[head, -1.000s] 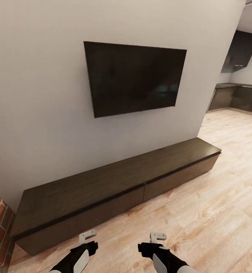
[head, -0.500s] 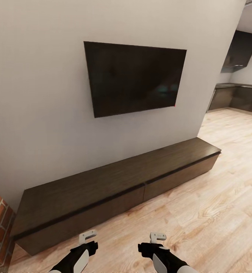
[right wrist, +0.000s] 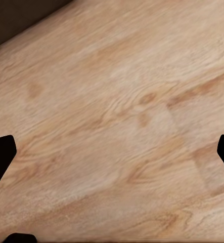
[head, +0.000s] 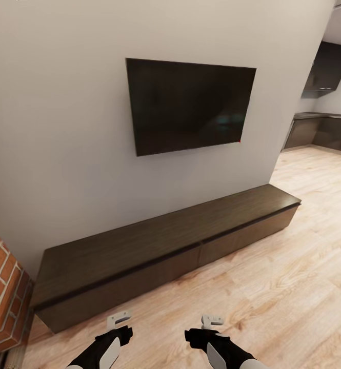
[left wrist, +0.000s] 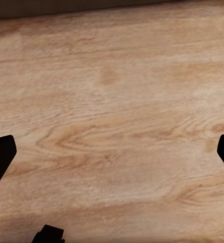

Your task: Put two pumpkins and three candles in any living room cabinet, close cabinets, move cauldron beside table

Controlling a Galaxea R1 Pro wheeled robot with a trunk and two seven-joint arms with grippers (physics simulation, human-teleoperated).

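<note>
The cabinet (head: 160, 256) is seen as a long dark unit against the wall, running from about 8 o'clock to 3 o'clock across the head view, beneath a wall-mounted television (head: 191, 105). Both of its drawer fronts appear shut. The left claw (head: 120, 321) and right claw (head: 211, 321) are held low at 6 o'clock over the wooden floor (head: 293, 287), well apart from the cabinet. In both wrist views the dark fingertips (left wrist: 0, 157) sit at opposite edges with bare floor between, so both claws are spread wide and nothing is carried.

The robot is judged to be in transit. The step would be done well by keeping the arms tucked while the base is steered, and by settling square to one drawer front before any reach is made.

Against the earlier head views, the whole picture has shifted: the television and cabinet sit further towards 3 o'clock and more of the brick column (head: 3, 292) at 8 o'clock is exposed. This is read as camera movement, not movement of the furniture.
</note>
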